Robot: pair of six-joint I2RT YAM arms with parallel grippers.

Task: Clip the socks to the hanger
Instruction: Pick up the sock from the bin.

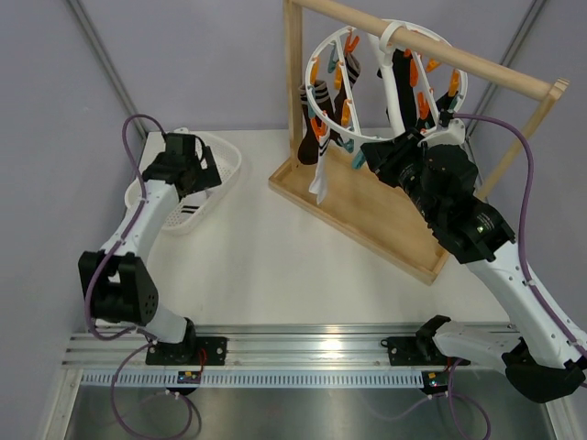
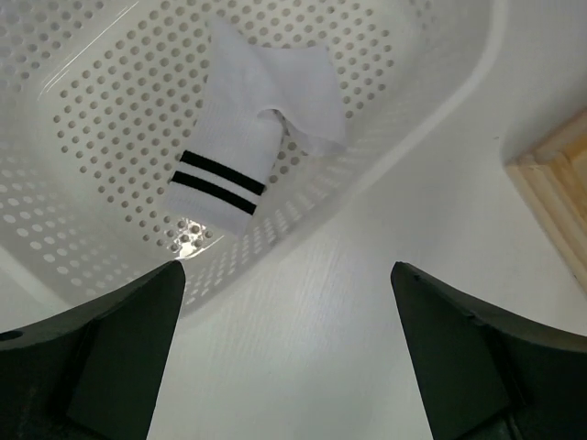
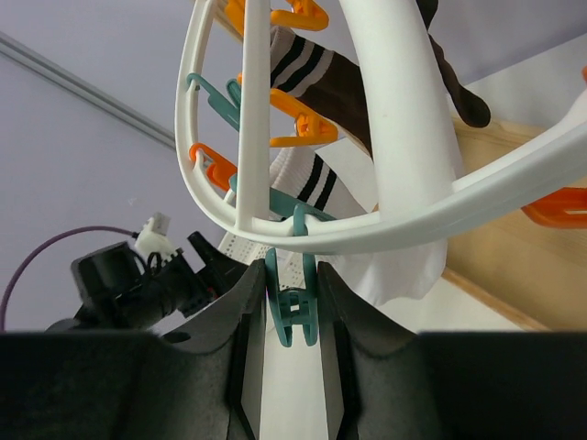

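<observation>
Hovering open above the far-left mesh basket (image 2: 92, 110), the left gripper (image 2: 286, 275) faces 1 white striped sock (image 2: 243, 137). Far right, the right gripper (image 3: 292, 275) pinches a teal clip (image 3: 294, 321) on the hanger (image 3: 404, 220) hung from the wooden stand (image 1: 367, 211).

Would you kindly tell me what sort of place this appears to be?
Most likely a robotics lab bench staged for laundry, not a home: a left arm and right arm bolted to an aluminium rail, plain grey partition walls, and a clip hanger hung on a wooden stand.

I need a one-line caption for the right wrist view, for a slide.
Right end effector pinches a teal clip hanging from the white hanger.
</observation>
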